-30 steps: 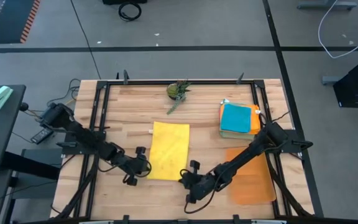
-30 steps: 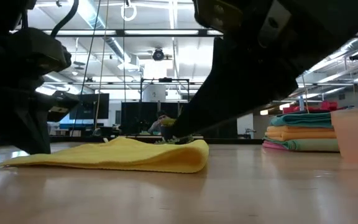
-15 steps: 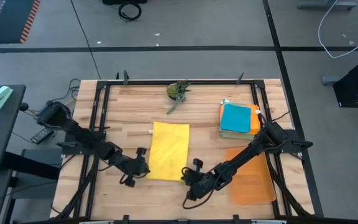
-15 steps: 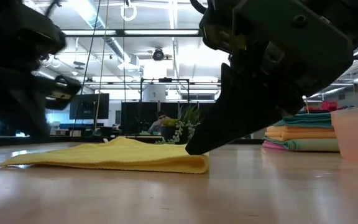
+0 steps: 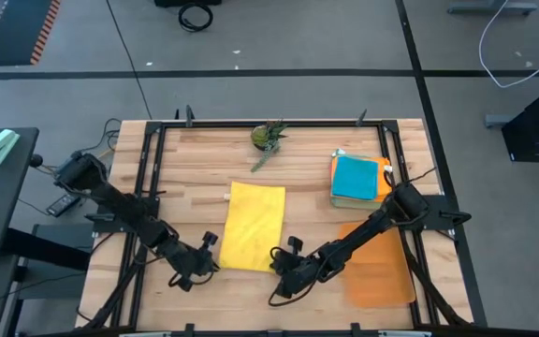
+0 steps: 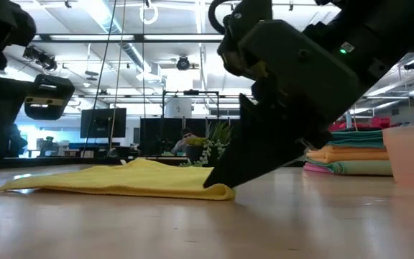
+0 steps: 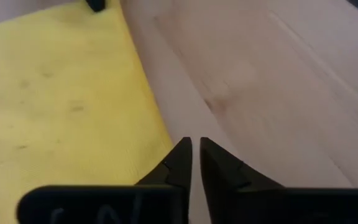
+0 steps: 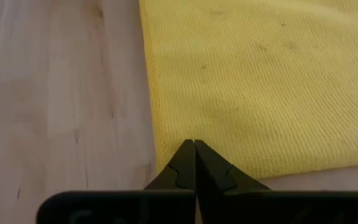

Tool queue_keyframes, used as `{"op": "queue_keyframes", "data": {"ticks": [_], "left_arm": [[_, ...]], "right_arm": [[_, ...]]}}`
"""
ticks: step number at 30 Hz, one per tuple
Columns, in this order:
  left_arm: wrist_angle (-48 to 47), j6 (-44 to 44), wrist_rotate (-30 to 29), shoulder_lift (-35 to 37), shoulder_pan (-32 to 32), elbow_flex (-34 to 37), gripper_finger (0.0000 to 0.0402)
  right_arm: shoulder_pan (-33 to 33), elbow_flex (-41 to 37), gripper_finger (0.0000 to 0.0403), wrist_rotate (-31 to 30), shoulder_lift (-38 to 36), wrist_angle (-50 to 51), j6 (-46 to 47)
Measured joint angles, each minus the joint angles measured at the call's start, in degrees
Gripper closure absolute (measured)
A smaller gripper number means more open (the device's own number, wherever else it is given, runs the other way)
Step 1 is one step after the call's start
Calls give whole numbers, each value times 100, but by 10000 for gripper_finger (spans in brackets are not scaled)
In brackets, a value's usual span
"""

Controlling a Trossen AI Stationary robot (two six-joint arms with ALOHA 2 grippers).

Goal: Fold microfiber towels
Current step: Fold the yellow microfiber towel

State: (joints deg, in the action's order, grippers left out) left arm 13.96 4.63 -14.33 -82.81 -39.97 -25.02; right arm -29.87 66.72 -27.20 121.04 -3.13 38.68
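A yellow microfiber towel [image 5: 252,225] lies folded and flat in the middle of the table. My right gripper [image 8: 194,144] is shut, its tips down on the towel's near right corner [image 6: 221,191]. My left gripper [image 7: 196,144] hangs just off the towel's left edge [image 7: 157,118], close to the near left corner. Its fingers stand a narrow gap apart with nothing between them. More folded towels in teal, orange and pink form a stack [image 5: 358,179] at the far right. My right gripper presses its shut fingertips [image 6: 215,181] down on the yellow towel just inside its near right corner [image 8: 166,155]. The fingers slant down from the table's right. The towel lies flat on the table under them.
An orange bin stands under my right arm at the near right. A small green plant [image 5: 268,137] stands at the far edge behind the towel. Bare wood is open left of the towel and along the near edge.
My right gripper has come down and a little leftward onto the towel's near right corner, and the rounded fold there has flattened. My left gripper has drawn back from the towel toward the table's near left.
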Motion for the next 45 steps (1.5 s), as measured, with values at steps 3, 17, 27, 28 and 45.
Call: {"op": "queue_keyframes", "data": {"ticks": [3,17,27,28,45], "left_arm": [[-1,-309,-1,-131,-92,0,341],[5,-640,-229,-289,93,-2,236],[150,-504,145,-583,221,-11,291],[159,-516,155,-583,221,-11,300],[236,-384,85,-403,415,3,395]], "right_arm": [[2,2,400,6,8,4,25],[0,-13,400,20,-33,55,-116],[-4,-18,400,20,-33,72,-97],[-4,-18,400,22,-33,72,-106],[-28,-24,400,3,-29,81,-85]]}}
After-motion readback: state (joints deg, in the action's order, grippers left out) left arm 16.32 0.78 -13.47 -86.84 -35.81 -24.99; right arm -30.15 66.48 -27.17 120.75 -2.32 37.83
